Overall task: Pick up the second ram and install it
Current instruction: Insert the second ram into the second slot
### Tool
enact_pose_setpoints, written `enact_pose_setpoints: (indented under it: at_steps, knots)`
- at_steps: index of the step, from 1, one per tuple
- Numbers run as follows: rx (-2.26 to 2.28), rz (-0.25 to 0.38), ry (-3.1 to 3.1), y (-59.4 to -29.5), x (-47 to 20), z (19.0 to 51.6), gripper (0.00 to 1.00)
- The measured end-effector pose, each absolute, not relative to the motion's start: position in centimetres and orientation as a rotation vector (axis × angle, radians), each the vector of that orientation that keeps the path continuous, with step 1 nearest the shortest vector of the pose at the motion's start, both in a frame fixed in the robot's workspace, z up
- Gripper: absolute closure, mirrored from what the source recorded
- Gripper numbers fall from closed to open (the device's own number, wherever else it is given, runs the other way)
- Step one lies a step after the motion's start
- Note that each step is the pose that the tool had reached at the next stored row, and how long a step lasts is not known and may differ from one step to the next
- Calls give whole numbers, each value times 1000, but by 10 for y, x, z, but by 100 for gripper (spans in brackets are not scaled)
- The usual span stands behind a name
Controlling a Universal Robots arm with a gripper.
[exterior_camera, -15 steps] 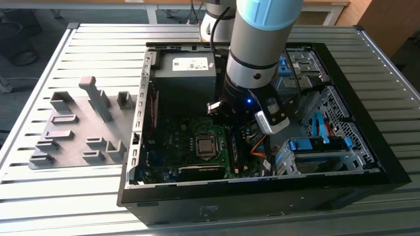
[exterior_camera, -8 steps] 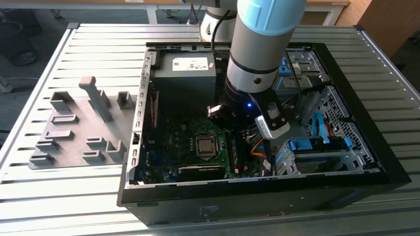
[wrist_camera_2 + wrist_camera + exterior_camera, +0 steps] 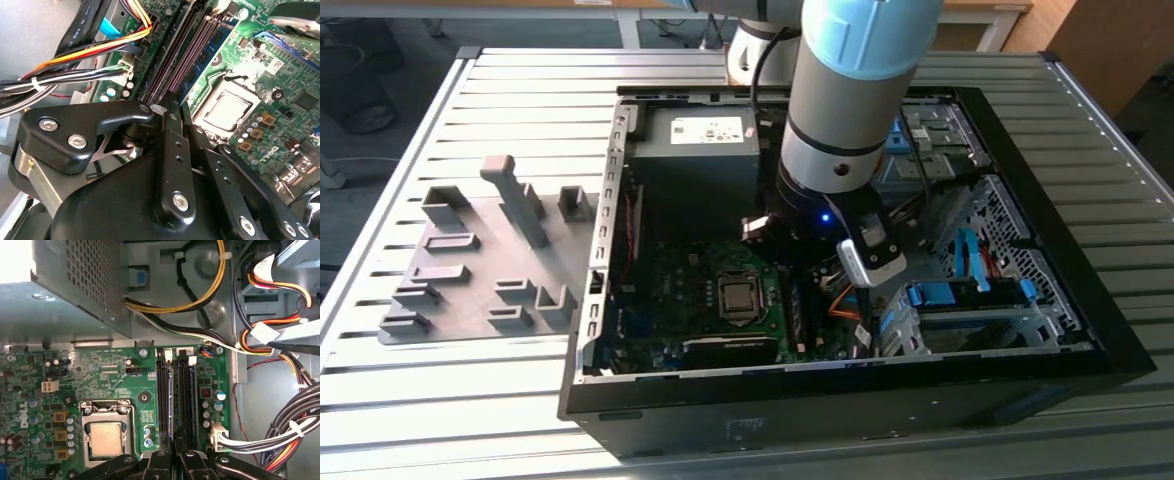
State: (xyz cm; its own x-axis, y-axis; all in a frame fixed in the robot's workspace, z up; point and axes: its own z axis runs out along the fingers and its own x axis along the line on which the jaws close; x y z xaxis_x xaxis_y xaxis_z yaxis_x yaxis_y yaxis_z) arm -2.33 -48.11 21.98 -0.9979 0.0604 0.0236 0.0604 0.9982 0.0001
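My gripper [image 3: 803,250] reaches down into the open computer case [image 3: 640,400], over the motherboard [image 3: 707,300]. In both wrist views its black fingers [image 3: 172,130] are pressed together, and I see nothing between them. The gripper [image 3: 173,452] stands at the near end of two dark memory slots [image 3: 165,395], centred between them. In the second wrist view the gripper [image 3: 161,107] hovers at the end of the same slots [image 3: 182,55]. The second ram is hidden; from above I cannot tell whether a stick sits in either slot.
The processor socket [image 3: 105,437] lies beside the slots. The power supply [image 3: 700,130] sits at the case's far end. Cable bundles [image 3: 295,430] run close along the slots' other side. Blue drive-bay clips [image 3: 947,295] are on the exterior view's right, a grey fixture plate [image 3: 480,260] on its left.
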Motion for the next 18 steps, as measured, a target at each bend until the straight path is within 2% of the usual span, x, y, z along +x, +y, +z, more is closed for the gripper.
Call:
enact_pose_setpoints:
  at_steps: [18]
  knots:
    - [-79,-12,-3117,-481,-23,215,86]
